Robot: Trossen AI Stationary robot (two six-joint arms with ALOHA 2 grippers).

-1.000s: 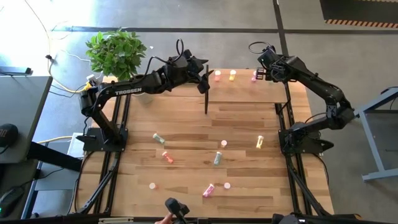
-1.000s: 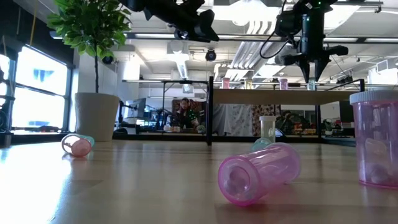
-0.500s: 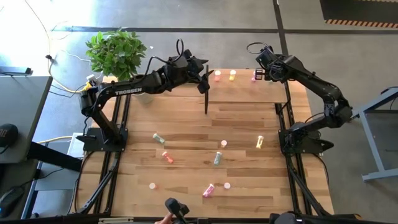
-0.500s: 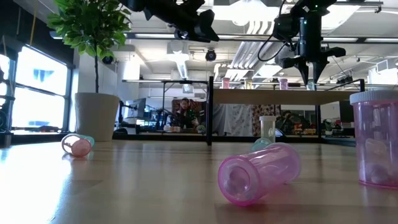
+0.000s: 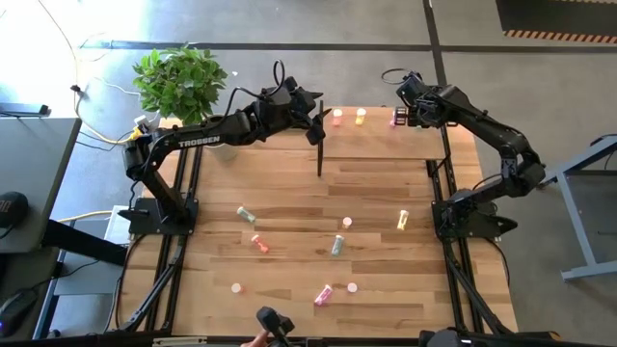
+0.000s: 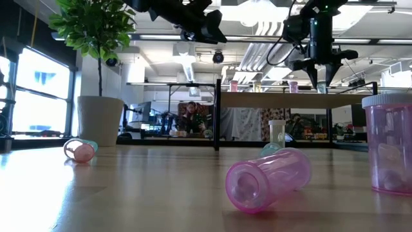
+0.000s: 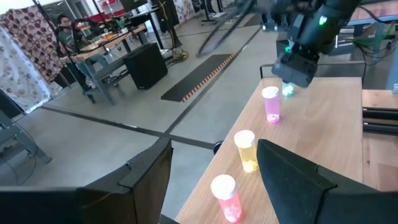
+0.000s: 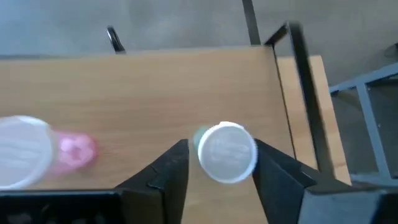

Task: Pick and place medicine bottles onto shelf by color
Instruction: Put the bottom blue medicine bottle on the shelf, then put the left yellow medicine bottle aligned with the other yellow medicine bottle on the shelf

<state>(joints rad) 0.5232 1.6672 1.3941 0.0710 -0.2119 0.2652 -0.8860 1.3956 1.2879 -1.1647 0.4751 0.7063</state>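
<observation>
**Right claw lets go of a green bottle on the shelf**

The shelf [image 5: 386, 143] spans the high view's upper centre, carrying red, yellow and pink bottles. The right claw [image 8: 216, 163] stands over its right end, fingers parted around a pale green bottle [image 8: 225, 151] standing upright. A straight lift should clear the cap without tipping it. The left claw [image 5: 310, 123] waits open near the shelf's left end.

A white-capped, pale green medicine bottle [image 8: 226, 152] stood upright on the light-wood shelf [image 8: 155, 87], between the right gripper's [image 8: 219, 167] parted jaws with a gap on either side. A pink bottle [image 8: 31, 155] stood just beside those jaws. Farther off stood a yellow bottle [image 7: 245, 150] and an orange-red bottle [image 7: 226, 197].
</observation>
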